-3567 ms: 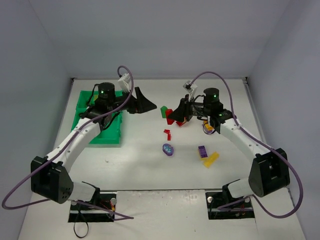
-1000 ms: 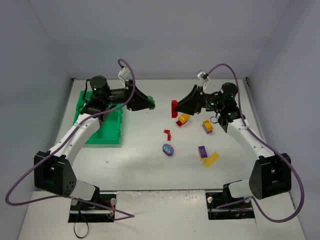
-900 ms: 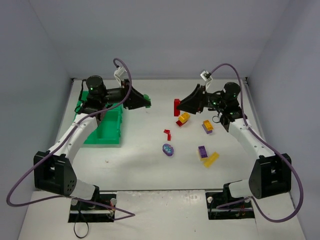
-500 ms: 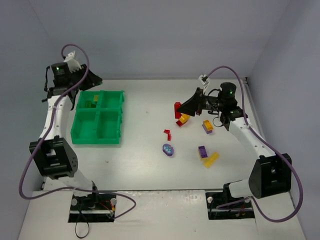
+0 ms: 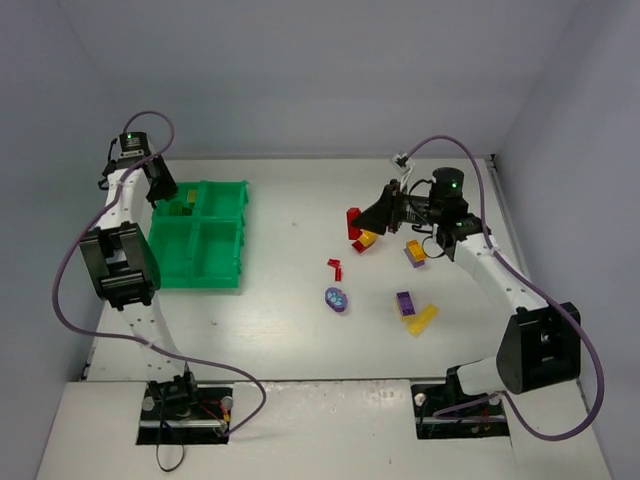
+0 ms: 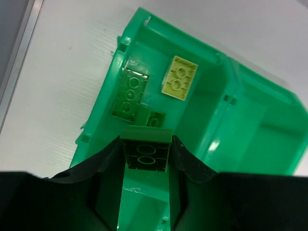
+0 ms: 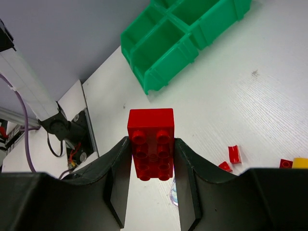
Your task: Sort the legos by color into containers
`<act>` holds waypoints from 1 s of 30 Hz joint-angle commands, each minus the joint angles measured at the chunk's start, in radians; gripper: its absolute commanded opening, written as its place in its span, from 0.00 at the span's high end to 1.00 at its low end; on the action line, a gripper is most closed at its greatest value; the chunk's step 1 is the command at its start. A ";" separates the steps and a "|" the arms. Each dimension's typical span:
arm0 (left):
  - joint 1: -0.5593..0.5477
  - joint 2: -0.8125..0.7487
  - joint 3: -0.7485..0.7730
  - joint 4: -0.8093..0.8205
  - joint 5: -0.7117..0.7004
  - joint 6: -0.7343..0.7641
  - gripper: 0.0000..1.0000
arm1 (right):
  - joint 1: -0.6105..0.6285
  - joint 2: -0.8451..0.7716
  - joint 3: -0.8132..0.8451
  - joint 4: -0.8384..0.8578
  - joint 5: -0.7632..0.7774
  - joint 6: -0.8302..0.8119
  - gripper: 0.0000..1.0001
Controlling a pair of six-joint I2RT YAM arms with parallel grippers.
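My left claw (image 6: 146, 144) pinches a green brick (image 6: 146, 158), with the tray (image 6: 250, 120) directly beneath it. My right claw (image 7: 151, 147) pinches a red brick (image 7: 150, 127).

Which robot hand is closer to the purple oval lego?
Right. The right hand hovers just beyond the purple oval lego; the left hand is far off over the green tray.

One tray (image 5: 196, 280) of four compartments stands near the worktop's (image 5: 280, 340) left edge. Green bricks (image 6: 145, 154) number four, counting one lime brick (image 6: 179, 77): three in the tray's far-left compartment, one held above it. Red pieces (image 7: 150, 143) number four, yellow bricks (image 5: 422, 319) two, plus one purple brick (image 5: 405, 302), one purple oval (image 5: 336, 299) and one orange-on-purple piece (image 5: 415, 251).
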 commanded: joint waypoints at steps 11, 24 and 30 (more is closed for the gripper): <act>0.000 -0.064 0.061 0.003 -0.045 0.033 0.43 | 0.086 0.042 0.084 -0.011 0.075 -0.055 1.00; -0.306 -0.522 -0.395 0.382 0.591 0.017 0.41 | 0.115 0.032 0.107 0.125 0.092 0.106 1.00; -0.494 -0.618 -0.539 0.526 0.767 -0.038 0.29 | 0.118 0.015 0.104 0.248 0.061 0.253 1.00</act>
